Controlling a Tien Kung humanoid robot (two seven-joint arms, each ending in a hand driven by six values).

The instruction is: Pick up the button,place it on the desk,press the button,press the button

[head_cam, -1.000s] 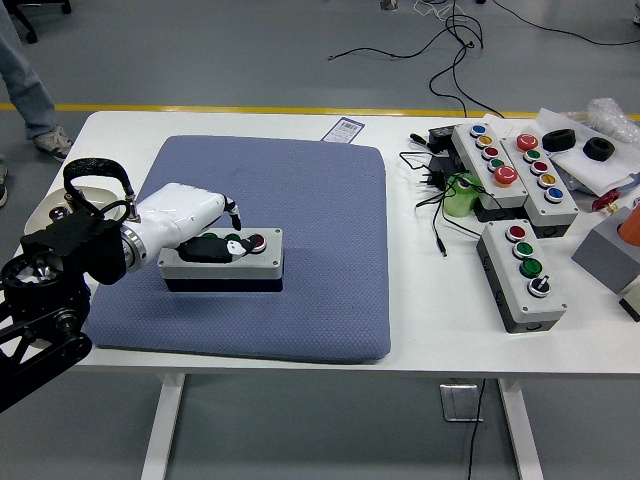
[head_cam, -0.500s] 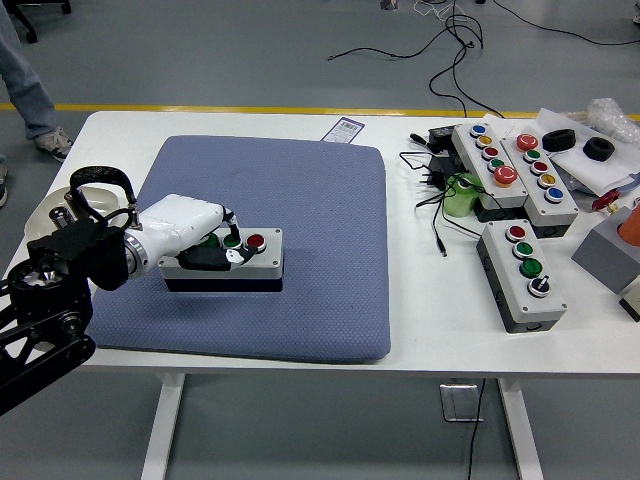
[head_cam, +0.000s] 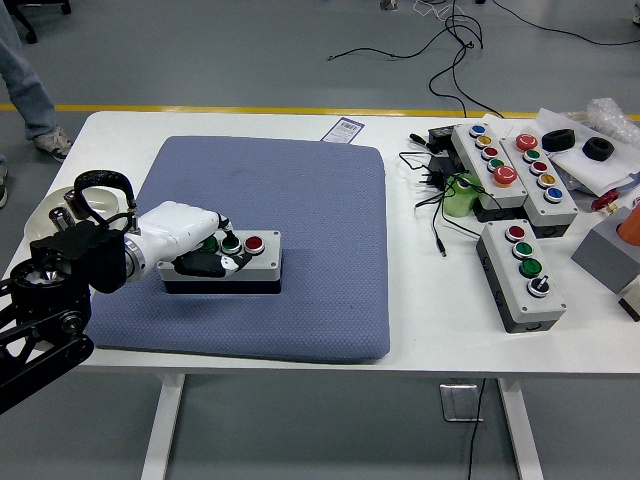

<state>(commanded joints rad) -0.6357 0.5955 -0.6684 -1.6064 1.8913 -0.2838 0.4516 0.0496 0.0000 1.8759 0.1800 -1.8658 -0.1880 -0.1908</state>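
Observation:
A grey button box [head_cam: 245, 268] with a dark base lies on the blue mat [head_cam: 300, 200], left of the mat's middle. On its top are a red button [head_cam: 254, 243], a green button [head_cam: 232, 243] and a partly covered green button [head_cam: 211, 243]. My left hand [head_cam: 212, 255], in a white shell with black fingers, lies over the box's left end. Its fingers are curled. One fingertip [head_cam: 224, 241] is at the middle button and the thumb hangs over the box's front face. The hand does not lift the box. My right arm is out of view.
Three more button boxes [head_cam: 524, 272] [head_cam: 490, 164] [head_cam: 543, 177] stand at the right with black cables [head_cam: 436, 190] and a green object [head_cam: 461, 195]. A white bowl-like object [head_cam: 60, 210] sits at the left edge. A person's leg [head_cam: 25, 80] stands at the far left.
My left hand has come down onto the box's middle button. The box has stayed in place.

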